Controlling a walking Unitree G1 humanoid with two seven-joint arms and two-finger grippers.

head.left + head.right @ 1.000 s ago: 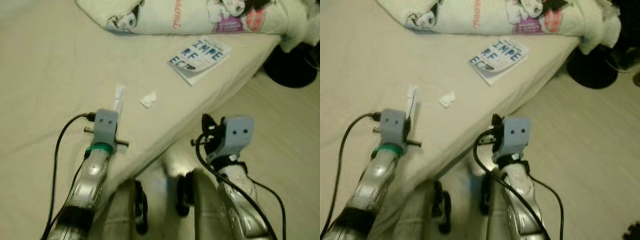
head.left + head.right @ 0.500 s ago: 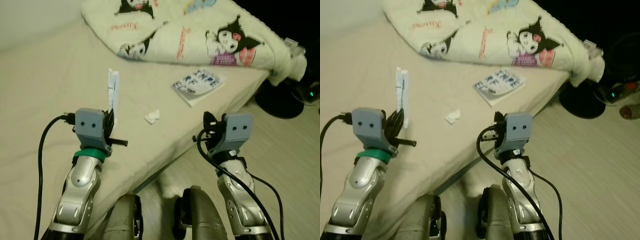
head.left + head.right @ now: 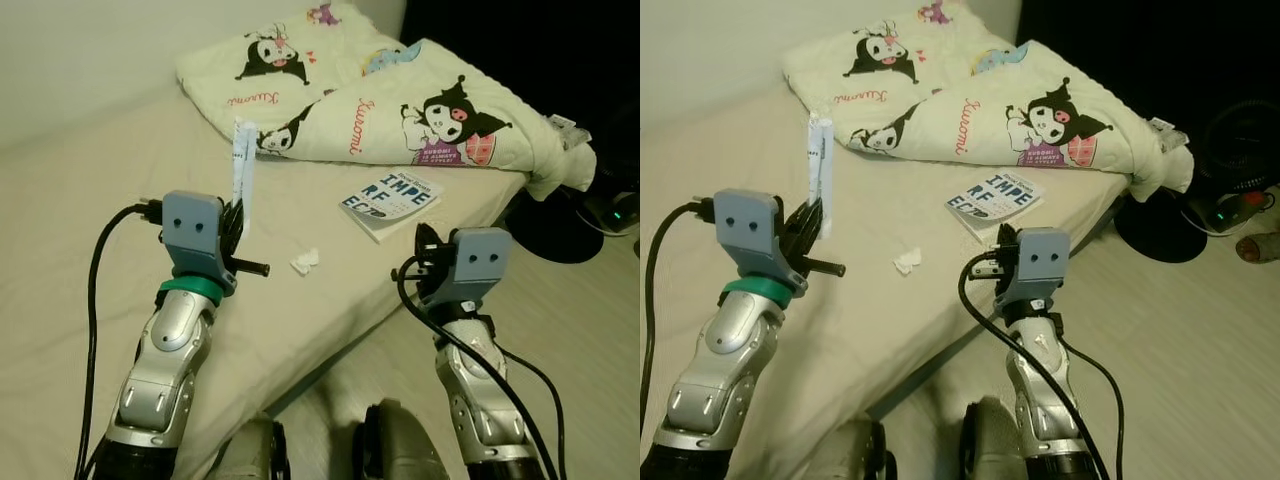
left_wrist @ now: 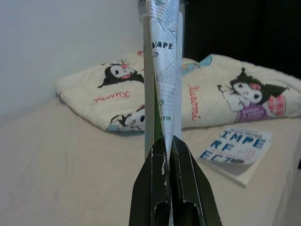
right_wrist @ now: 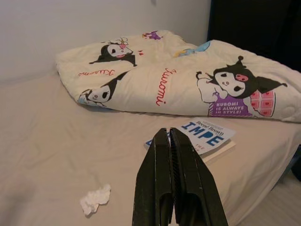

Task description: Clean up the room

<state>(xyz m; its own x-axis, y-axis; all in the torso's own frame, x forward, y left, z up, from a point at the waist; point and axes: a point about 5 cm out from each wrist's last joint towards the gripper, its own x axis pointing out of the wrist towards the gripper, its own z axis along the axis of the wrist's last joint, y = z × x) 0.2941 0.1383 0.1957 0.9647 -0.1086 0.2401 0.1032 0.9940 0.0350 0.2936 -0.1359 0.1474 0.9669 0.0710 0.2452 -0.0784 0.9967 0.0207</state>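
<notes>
My left gripper (image 3: 234,212) is raised over the bed, shut on a thin white paper wrapper (image 3: 241,160) that stands upright from its fingers; the left wrist view shows print on the wrapper (image 4: 162,70) between the closed fingertips. A crumpled white tissue (image 3: 304,262) lies on the beige sheet just right of that gripper, also seen as a tissue (image 5: 95,199) in the right wrist view. A book (image 3: 392,200) with blue letters lies near the bed's edge. My right gripper (image 3: 425,255) is shut with nothing in it, held beside the bed edge.
A cream cartoon-print blanket (image 3: 380,95) is bunched at the far side of the bed (image 3: 80,200). A black fan base (image 3: 565,225) stands on the pale floor at the right. A white wall runs behind the bed.
The camera tilted up, showing more of the blanket and wall. My left gripper rose off the sheet with the wrapper in it. The right arm stayed near the bed edge.
</notes>
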